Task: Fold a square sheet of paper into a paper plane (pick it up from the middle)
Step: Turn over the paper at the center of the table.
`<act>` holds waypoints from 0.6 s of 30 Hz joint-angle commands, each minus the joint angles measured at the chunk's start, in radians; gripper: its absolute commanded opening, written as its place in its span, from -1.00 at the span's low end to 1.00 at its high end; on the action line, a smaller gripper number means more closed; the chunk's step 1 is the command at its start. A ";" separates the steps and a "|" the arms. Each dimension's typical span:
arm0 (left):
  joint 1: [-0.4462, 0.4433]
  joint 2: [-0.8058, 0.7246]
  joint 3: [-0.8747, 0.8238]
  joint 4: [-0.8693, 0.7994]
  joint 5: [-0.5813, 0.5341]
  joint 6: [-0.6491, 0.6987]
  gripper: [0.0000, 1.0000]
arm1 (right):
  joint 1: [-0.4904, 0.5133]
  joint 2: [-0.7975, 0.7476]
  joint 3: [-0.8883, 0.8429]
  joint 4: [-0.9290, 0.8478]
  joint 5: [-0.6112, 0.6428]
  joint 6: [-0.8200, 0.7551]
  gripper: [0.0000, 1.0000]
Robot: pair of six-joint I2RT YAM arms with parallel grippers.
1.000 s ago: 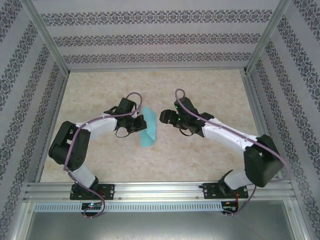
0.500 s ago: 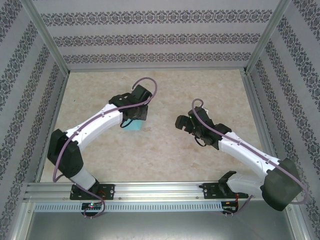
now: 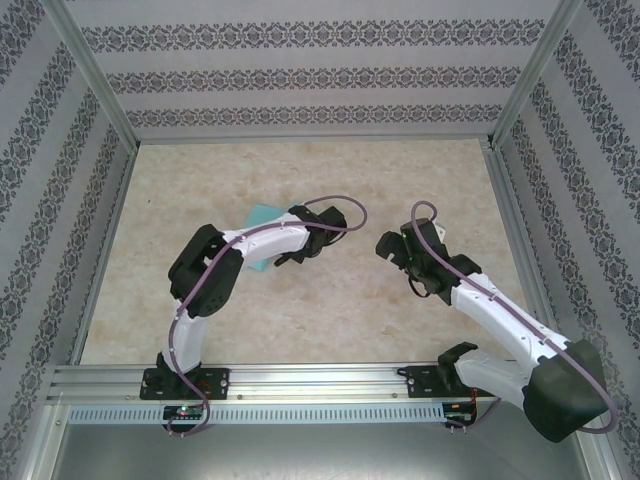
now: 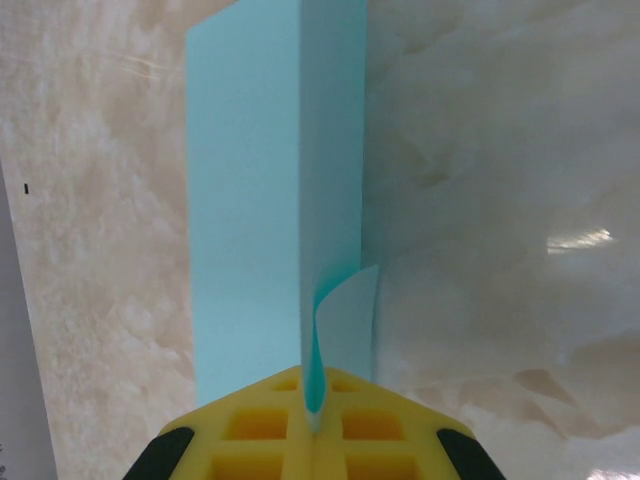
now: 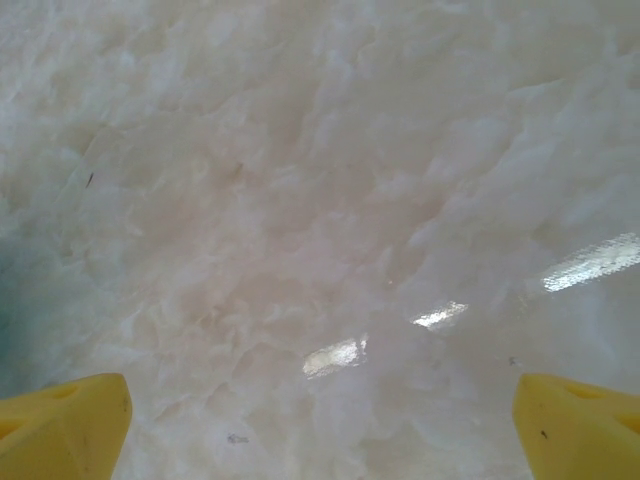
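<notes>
Change: left elbow drawn in toward its base since half a second ago, forearm now crossing over the paper; right claw backed off further to the right of the paper.
Paper (image 3: 262, 217) (image 4: 250, 200): light blue, creased lengthwise, stretched away from the left claw over the tabletop (image 3: 350, 170); corner nearest the claw curled up; middle hidden under the left forearm from above.
Left claw (image 3: 287, 256) (image 4: 312, 420): yellow fingers (image 4: 250, 425) pressed together, clamped on the paper's near edge at the crease.
Left arm: folded tight, elbow left of the paper, wrist bent back toward it.
Right claw (image 3: 385, 245) (image 5: 320, 420): fingers wide apart, holding nothing, well right of the paper over bare tabletop.
Right arm: stretched up and left from its base, claw facing the paper.
</notes>
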 commanded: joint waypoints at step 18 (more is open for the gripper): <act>-0.069 0.064 -0.020 0.148 0.298 -0.044 -0.54 | -0.069 0.001 0.018 -0.094 -0.017 -0.023 0.96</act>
